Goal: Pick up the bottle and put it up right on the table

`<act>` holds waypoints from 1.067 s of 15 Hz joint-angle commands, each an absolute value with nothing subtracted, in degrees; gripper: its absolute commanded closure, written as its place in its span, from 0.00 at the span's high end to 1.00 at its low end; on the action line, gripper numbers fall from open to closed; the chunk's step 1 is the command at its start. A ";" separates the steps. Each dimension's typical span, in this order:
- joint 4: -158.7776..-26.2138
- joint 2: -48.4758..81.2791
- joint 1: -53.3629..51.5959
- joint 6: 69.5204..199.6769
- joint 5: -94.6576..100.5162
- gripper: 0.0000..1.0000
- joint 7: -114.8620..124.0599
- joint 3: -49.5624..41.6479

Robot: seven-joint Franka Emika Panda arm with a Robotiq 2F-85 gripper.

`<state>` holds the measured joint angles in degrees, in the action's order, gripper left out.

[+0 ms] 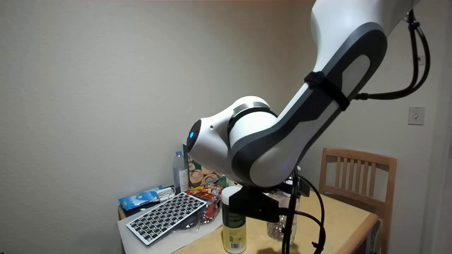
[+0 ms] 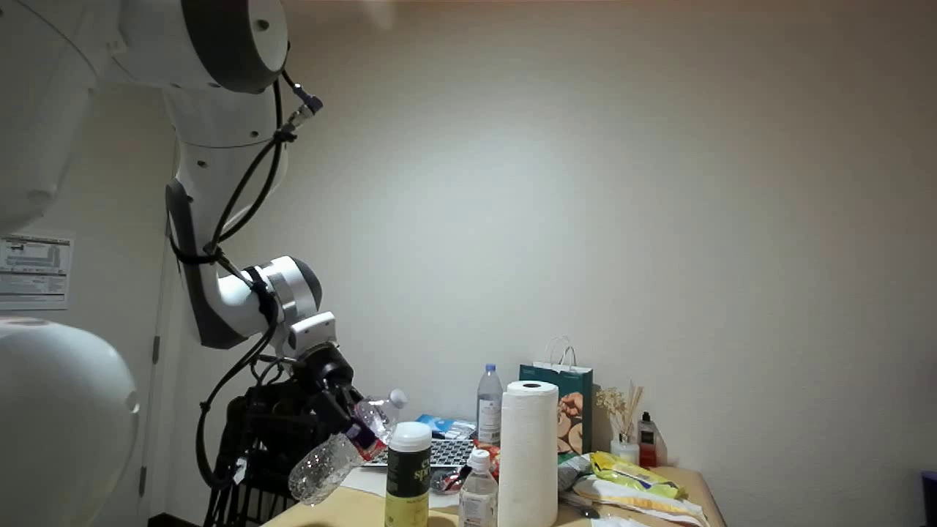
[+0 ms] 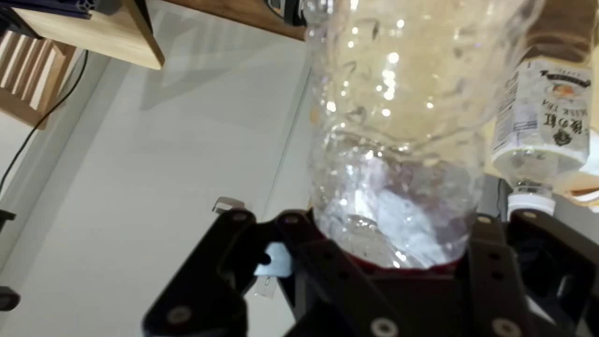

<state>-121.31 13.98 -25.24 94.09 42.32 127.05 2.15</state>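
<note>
Wrist view: clear bottle point(image 3: 400, 131) in the claw point(image 3: 393, 231)

Arm point(image 1: 303, 118) bent, forearm sloping down; gripper point(image 3: 393, 229) slanting downward, jaws clamped.

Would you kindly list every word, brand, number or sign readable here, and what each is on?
"MILK TEA", on the milk tea bottle.
"後の紅", on the same bottle.
"sp", apparently, on the canister; its other lettering is too blurred.
Held bottle: no text legible.
Too small or blurred to read: posted sheet, blue packet, blue-capped bottle.
</note>
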 commanded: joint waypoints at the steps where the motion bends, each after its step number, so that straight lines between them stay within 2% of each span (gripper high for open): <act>1: -114.73 20.44 -24.41 83.27 45.29 0.07 135.34 6.06; 7: -101.27 35.83 -25.67 69.69 49.94 0.07 141.20 6.65; 8: -106.04 30.56 -24.11 73.15 48.62 0.07 140.39 7.86; 9: -104.65 32.59 -24.20 72.77 48.76 0.25 140.37 7.78; 13: -104.25 32.66 -24.05 72.83 48.70 0.25 140.33 8.09; 14: -103.64 33.50 -24.31 72.11 48.82 0.07 140.81 7.92; 16: -102.31 35.61 -24.78 71.69 49.43 0.07 141.81 7.57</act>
